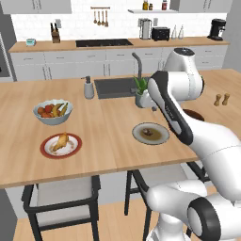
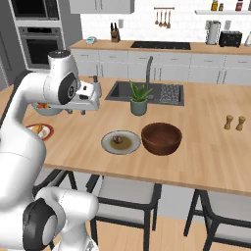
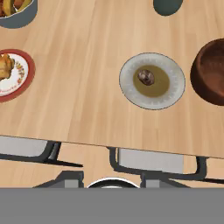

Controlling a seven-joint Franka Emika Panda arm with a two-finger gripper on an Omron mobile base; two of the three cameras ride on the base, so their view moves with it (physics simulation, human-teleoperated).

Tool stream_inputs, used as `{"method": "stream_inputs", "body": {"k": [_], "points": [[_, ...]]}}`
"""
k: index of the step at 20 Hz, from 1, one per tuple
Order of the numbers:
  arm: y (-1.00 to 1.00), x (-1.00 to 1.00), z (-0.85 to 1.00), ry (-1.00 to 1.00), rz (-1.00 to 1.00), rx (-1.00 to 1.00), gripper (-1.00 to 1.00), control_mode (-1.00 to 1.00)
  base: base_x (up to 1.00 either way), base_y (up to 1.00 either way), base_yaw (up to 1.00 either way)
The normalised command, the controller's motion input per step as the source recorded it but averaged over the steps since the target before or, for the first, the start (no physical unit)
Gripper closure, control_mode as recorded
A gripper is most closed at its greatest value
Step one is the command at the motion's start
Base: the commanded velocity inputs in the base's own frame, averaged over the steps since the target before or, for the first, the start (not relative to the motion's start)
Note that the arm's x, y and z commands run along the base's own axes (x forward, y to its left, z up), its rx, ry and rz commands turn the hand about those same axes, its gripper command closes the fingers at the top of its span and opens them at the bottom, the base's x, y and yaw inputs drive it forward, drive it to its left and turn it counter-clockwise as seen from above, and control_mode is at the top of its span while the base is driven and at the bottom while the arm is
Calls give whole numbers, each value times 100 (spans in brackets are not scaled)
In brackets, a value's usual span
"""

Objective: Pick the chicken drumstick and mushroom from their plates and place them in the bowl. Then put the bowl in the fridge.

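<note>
White end effector (image 2: 96, 91) high above the wooden counter (image 2: 206, 147), nothing held, jaw opening impossible to tell.

Lower left: white plate (image 1: 60, 145) with red rim and a speckled band inside it, carrying the golden-tan chicken drumstick (image 1: 60, 141). Centre: grey-white plate (image 1: 150, 133) with brownish middle, bearing the brownish-grey mushroom (image 1: 148, 132). Right of centre: dark reddish-brown wooden bowl (image 2: 162, 138). Left: pale grey-blue fruit bowl (image 1: 52, 112) holding yellow and red fruit. All rest on a light wood-grain counter (image 1: 108, 141).
</note>
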Motion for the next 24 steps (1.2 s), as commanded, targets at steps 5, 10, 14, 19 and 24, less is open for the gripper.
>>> {"method": "stream_inputs", "body": {"k": [5,10,14,19,24], "points": [[0,-42,-11,6,0,0,-100,-100,0,0,0],[-9,-34,-41,24,0,0,-100,-100,0,0,0],[-44,30,-55,18,0,0,-100,-100,0,0,0],[-37,78,-38,15,0,0,-100,-100,0,0,0],[-13,93,-44,6,0,0,-100,-100,0,0,0]]}}
